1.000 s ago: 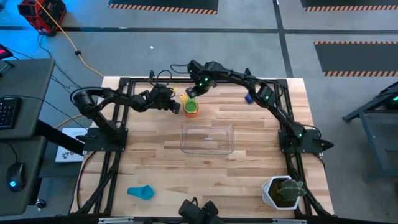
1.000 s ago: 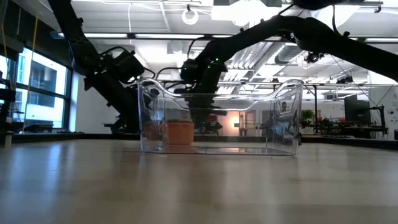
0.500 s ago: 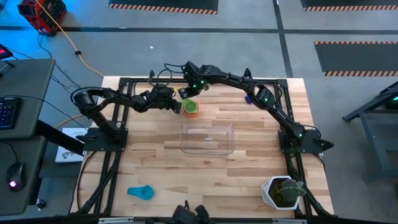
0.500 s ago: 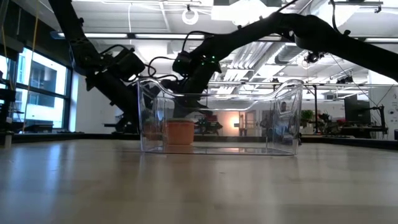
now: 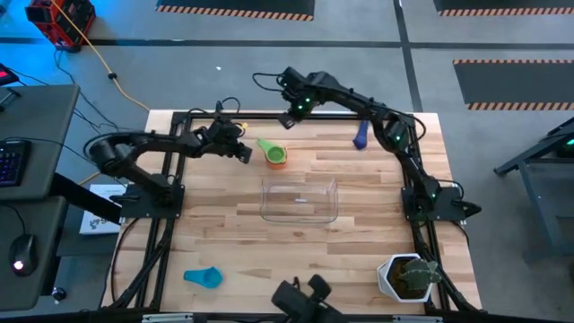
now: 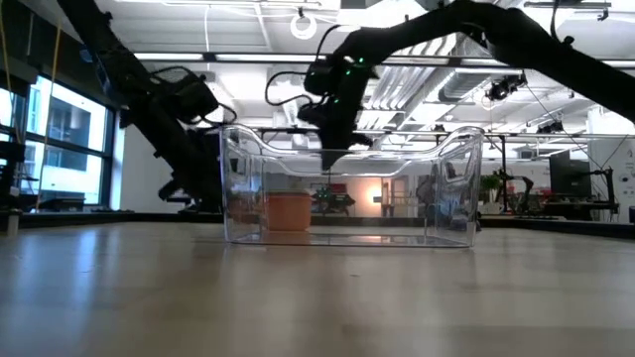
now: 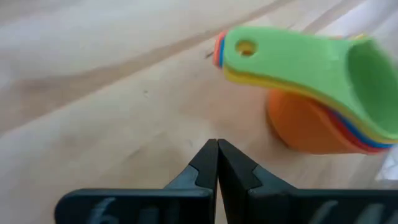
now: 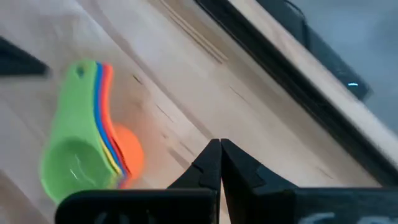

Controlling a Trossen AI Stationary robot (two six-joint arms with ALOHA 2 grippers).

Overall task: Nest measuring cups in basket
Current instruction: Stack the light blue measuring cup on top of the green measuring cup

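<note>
Basically, the nested cup stack (image 5: 274, 153) sat just beyond the basket's (image 5: 300, 199) far-left corner, handle pointing far-left at the empty, pinched-shut left gripper (image 5: 244, 152), clearly nearer than the shut right gripper (image 5: 289, 117) hanging farther back.

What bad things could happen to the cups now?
The stack of nested cups stands on the table outside the basket, so lifting it by the green handle might pull the stack apart. The light blue cup and the dark blue cup lie far off and could be forgotten. Both the left gripper and the right gripper are shut and hold nothing.
</note>
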